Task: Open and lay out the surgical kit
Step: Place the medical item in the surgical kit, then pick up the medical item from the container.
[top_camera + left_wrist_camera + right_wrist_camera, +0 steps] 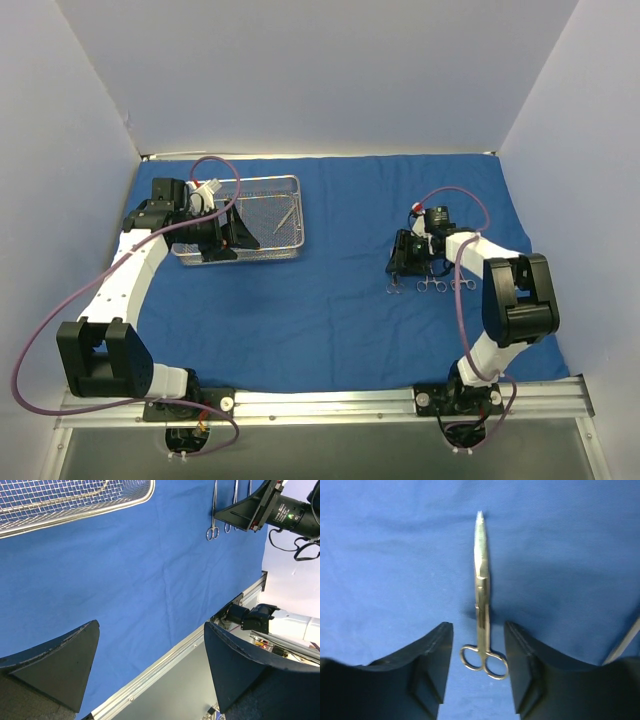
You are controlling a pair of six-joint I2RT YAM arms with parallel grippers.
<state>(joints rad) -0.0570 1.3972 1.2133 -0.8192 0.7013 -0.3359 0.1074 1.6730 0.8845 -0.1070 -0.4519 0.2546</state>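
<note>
The royal-blue cloth wrap (pixel 330 320) lies spread flat over the table. The wire-mesh tray (pixel 297 200) sits on it at the back left, with one thin instrument (pixel 287 218) inside. My left gripper (pixel 243 235) hovers over the tray's near side, open and empty (pixel 150 665); the tray's rim (pixel 75 505) shows at the top of the left wrist view. Three ring-handled instruments lie side by side at the right (pixel 430 285). My right gripper (pixel 405 262) hangs over the leftmost one. Its fingers stand open on either side of those scissors (pixel 481 595), which lie flat on the cloth (pixel 395 555), untouched (pixel 479 650).
A metal rail (pixel 320 405) runs along the near edge, carrying both arm bases. White walls close in the back and both sides. Another instrument's shaft (pixel 625 642) crosses the right edge of the right wrist view. A purple cable (pixel 40 340) loops off the left arm.
</note>
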